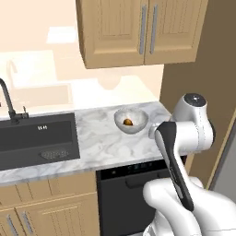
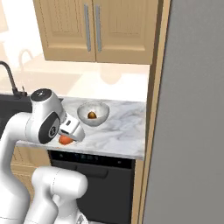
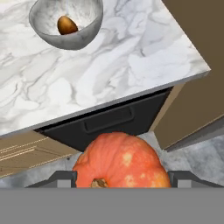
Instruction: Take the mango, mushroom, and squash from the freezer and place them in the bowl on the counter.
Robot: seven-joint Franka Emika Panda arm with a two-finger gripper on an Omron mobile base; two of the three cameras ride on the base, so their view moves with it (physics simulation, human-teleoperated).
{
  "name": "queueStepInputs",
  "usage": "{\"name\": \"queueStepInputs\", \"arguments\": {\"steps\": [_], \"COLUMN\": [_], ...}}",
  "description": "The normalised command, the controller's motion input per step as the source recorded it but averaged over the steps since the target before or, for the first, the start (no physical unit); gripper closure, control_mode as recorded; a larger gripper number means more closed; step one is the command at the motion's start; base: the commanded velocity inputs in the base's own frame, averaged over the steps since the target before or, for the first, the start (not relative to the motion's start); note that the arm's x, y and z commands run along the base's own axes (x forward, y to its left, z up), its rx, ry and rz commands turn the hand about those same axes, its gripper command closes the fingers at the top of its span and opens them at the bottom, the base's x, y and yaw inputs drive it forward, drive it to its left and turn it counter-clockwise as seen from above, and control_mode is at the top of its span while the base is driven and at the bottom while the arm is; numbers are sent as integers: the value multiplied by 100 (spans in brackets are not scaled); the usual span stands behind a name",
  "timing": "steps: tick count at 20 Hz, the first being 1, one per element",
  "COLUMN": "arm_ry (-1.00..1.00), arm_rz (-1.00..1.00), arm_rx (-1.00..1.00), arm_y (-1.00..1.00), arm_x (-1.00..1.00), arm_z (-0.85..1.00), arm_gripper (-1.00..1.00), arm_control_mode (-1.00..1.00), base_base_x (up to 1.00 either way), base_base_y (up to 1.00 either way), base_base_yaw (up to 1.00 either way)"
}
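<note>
My gripper (image 3: pixel 120 179) is shut on an orange squash (image 3: pixel 120 164) with pale specks and a short stem. In the right base view the squash (image 2: pixel 64 140) hangs under my hand at the front edge of the white marble counter (image 2: pixel 118 129). The silvery marbled bowl (image 3: pixel 83 37) stands further back on the counter (image 3: pixel 109 70), up and left of the squash in the hand view. Inside it lies a small orange-brown rounded item (image 3: pixel 66 25) that looks like the mango. The bowl (image 1: pixel 138 126) (image 2: pixel 98 119) is close to the counter's right end. The grey freezer (image 2: pixel 192 131) stands to the right, its front shut.
A black under-counter appliance (image 3: pixel 109 120) (image 2: pixel 96 175) sits below the counter, right under my hand. A dark sink (image 1: pixel 37 138) with a black faucet (image 1: pixel 9 103) lies to the left. Wood wall cabinets (image 1: pixel 143 32) hang above the bowl. A brown side panel (image 2: pixel 153 109) borders the freezer.
</note>
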Motion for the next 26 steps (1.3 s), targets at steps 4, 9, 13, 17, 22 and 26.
{"name": "queueStepInputs", "arguments": {"steps": [4,9,13,17,22,26], "arm_ry": [0,0,0,0,0,0], "arm_rz": [0,0,0,0,0,0], "arm_rx": [0,0,0,0,0,0], "arm_y": [0,0,0,0,0,0], "arm_x": [0,0,0,0,0,0], "arm_z": [0,0,0,0,0,0], "arm_gripper": [100,100,100,100,100,100], "arm_control_mode": [100,100,100,100,100,100], "base_base_x": [36,29,11,3,10,19], "base_base_y": [30,37,43,50,42,36], "base_base_yaw": [-18,-17,-14,-8,-8,-8]}}
